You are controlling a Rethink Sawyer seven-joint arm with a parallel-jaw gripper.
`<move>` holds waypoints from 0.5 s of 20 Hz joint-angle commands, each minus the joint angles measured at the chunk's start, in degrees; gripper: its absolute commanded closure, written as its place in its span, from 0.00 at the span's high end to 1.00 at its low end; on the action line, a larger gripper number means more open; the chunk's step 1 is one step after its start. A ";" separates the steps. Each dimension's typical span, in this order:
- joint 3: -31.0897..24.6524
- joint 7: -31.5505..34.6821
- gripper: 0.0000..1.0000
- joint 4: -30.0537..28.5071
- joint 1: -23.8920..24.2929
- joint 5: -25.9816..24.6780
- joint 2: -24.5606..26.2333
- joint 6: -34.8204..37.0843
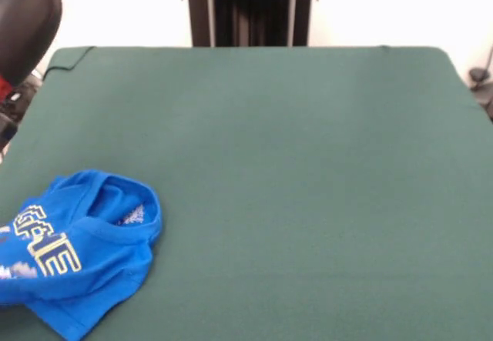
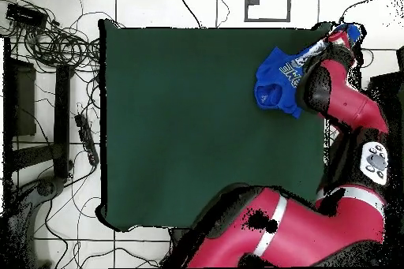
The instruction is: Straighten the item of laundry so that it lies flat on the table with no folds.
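My gripper: I cannot tell whether it is clenched or released; in the overhead view my arm [image 2: 347, 104] reaches over the shirt's outer edge and hides the end.
Laundry: the blue T-shirt [image 1: 77, 249] lies bunched at the table's near left corner in the front view, running past the picture's edge.
Its look: folded on itself, neck opening up, pale blocky lettering creased.
Table: the green top [image 1: 308, 187] is otherwise bare cloth.
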State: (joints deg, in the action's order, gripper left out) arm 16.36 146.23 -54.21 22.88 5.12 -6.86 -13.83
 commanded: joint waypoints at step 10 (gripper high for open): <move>-12.50 4.26 1.00 -12.85 5.64 -6.13 -2.76 14.59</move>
State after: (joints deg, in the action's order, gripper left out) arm 9.09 146.23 -58.48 33.99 -0.09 -8.28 -1.40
